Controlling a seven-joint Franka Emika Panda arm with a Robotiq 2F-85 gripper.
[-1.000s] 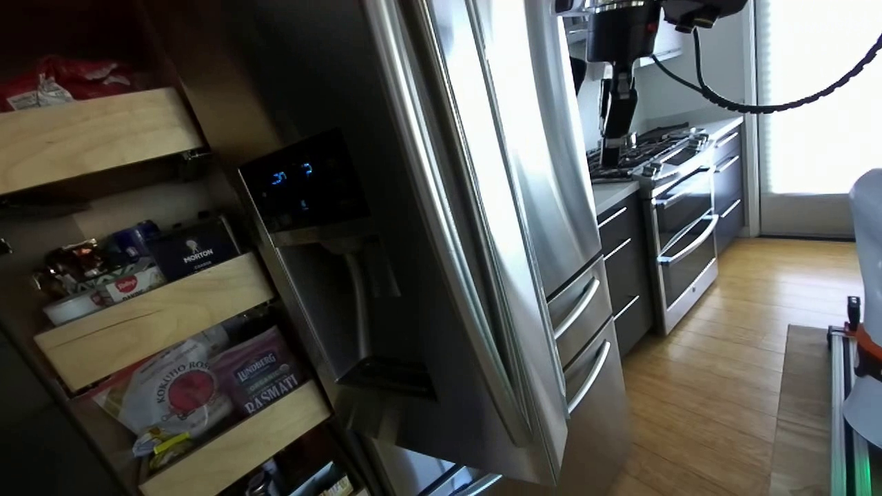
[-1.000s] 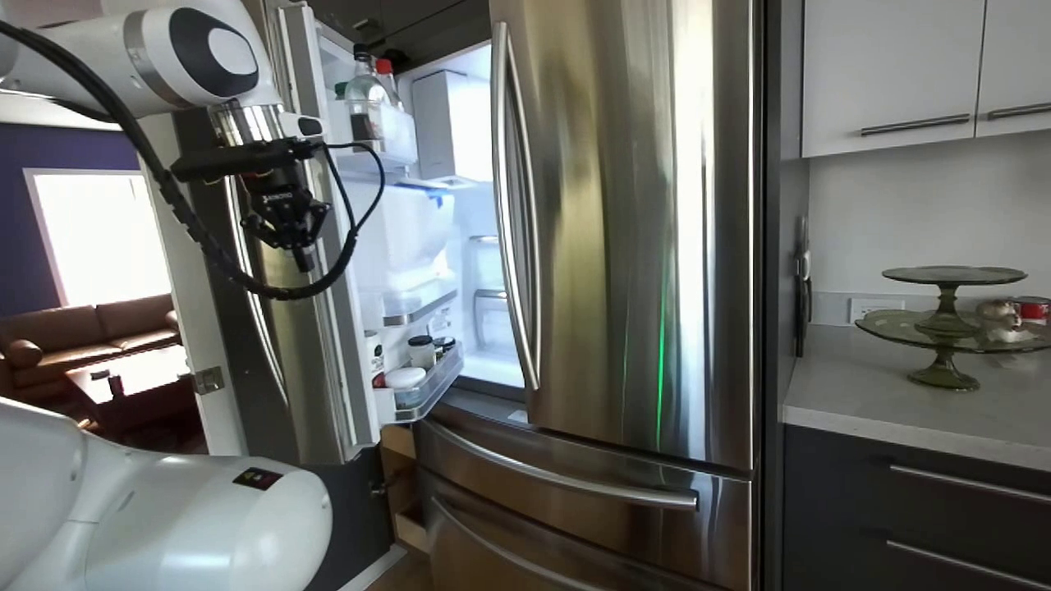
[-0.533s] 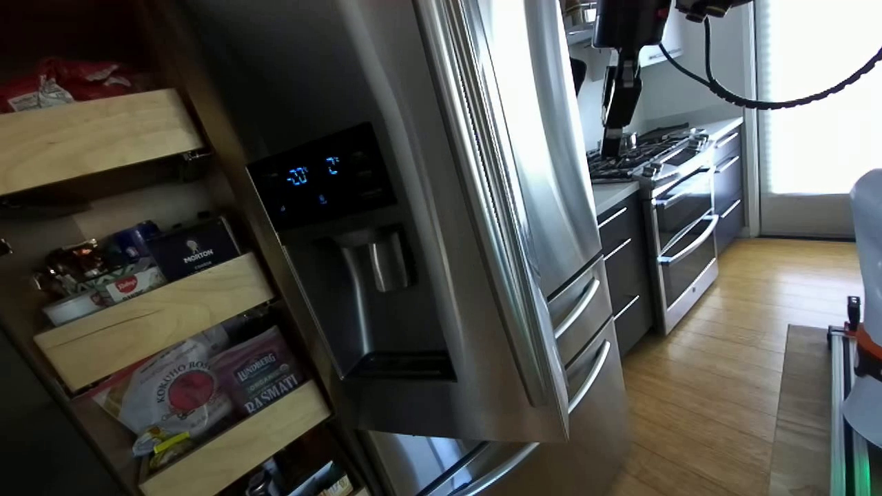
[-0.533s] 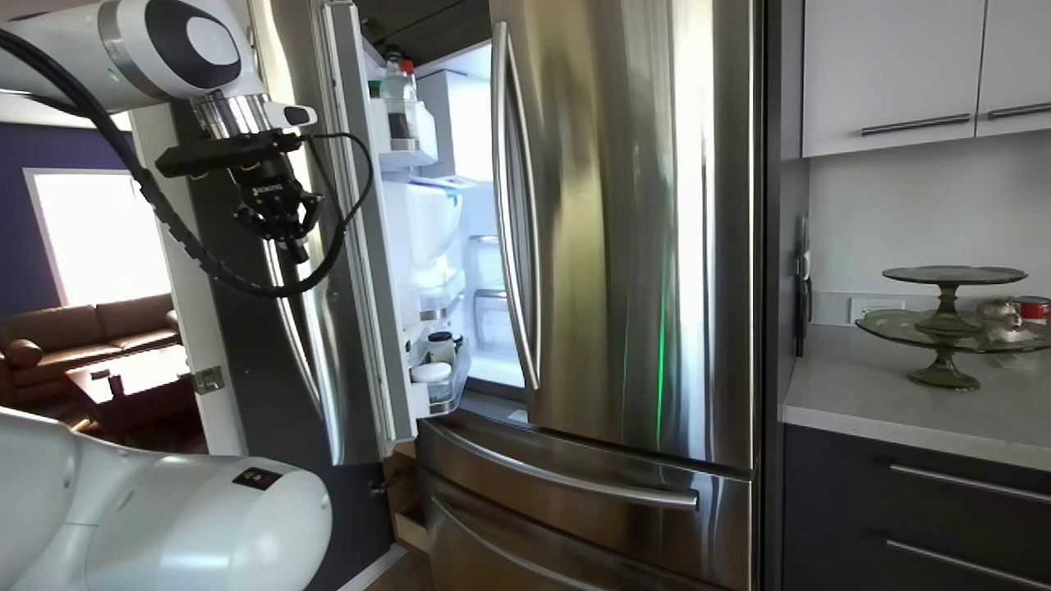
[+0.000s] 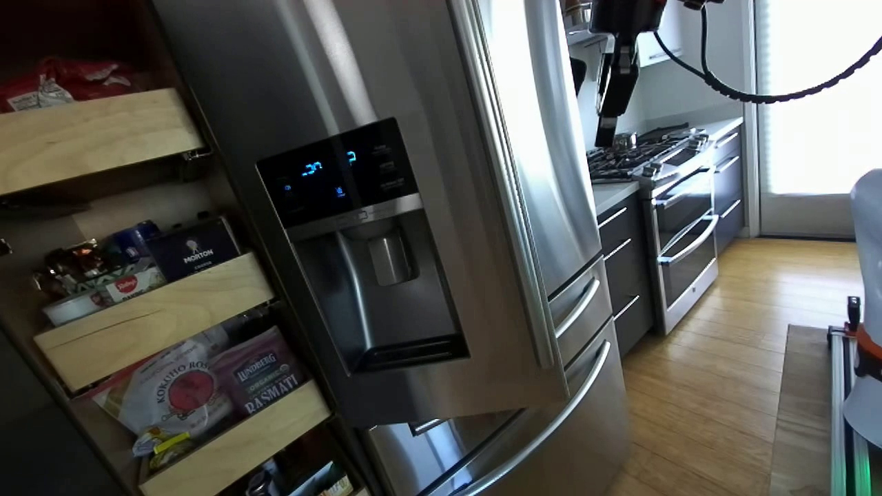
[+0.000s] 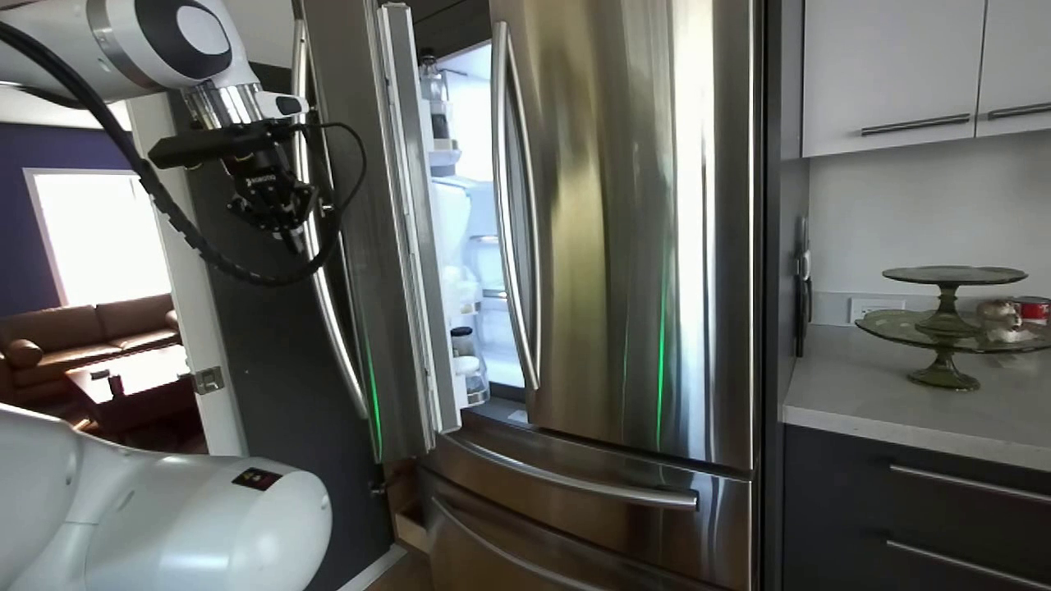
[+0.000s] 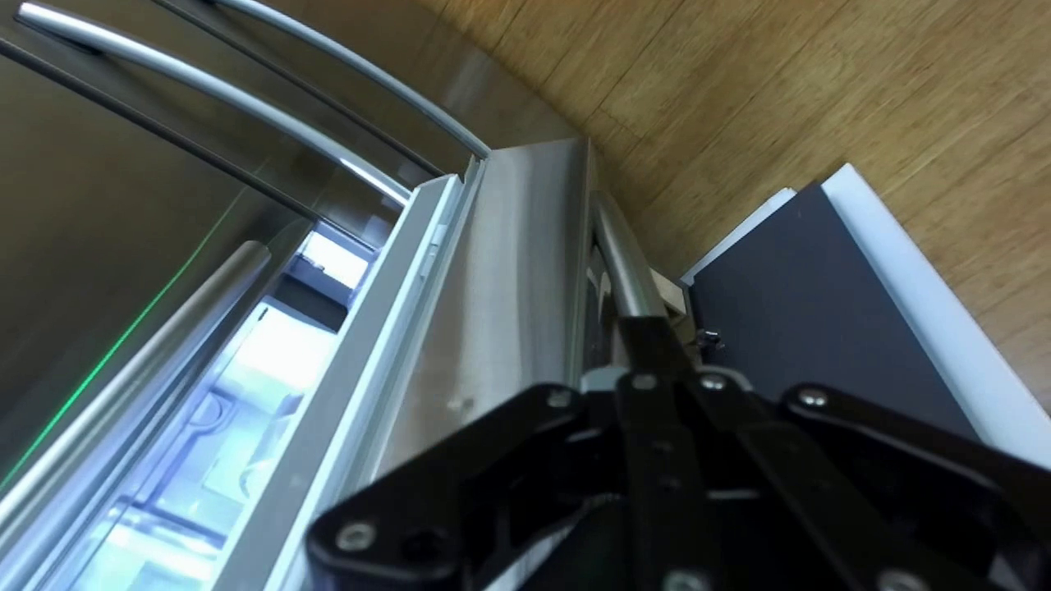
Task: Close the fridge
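Note:
The stainless-steel fridge [image 6: 632,246] stands with its dispenser door [image 5: 448,103] partly open. The white lit interior [image 6: 501,328] and door bins show through a narrow gap between the two doors. The dispenser door [image 6: 369,271] also shows from its front side with its long handle [image 6: 332,320]. The other upper door and the drawers [image 6: 558,476] are shut. My gripper [image 6: 293,240] is shut and empty, pointing down in front of the open door, by its handle. It also shows in an exterior view [image 5: 606,131]. In the wrist view the fingers [image 7: 653,341] hide part of the handle [image 7: 620,254]; contact cannot be told.
Wooden pantry shelves [image 5: 158,303] of food stand beside the dispenser door. A steel range [image 5: 685,227] and a counter [image 6: 903,394] with green cake stands [image 6: 944,328] lie on the fridge's other side. A dark panel [image 6: 287,369] stands behind the arm.
The dispenser door has swung further inward, and the gap to the interior has narrowed. My gripper has moved slightly up, and left in an exterior view; it stays shut.

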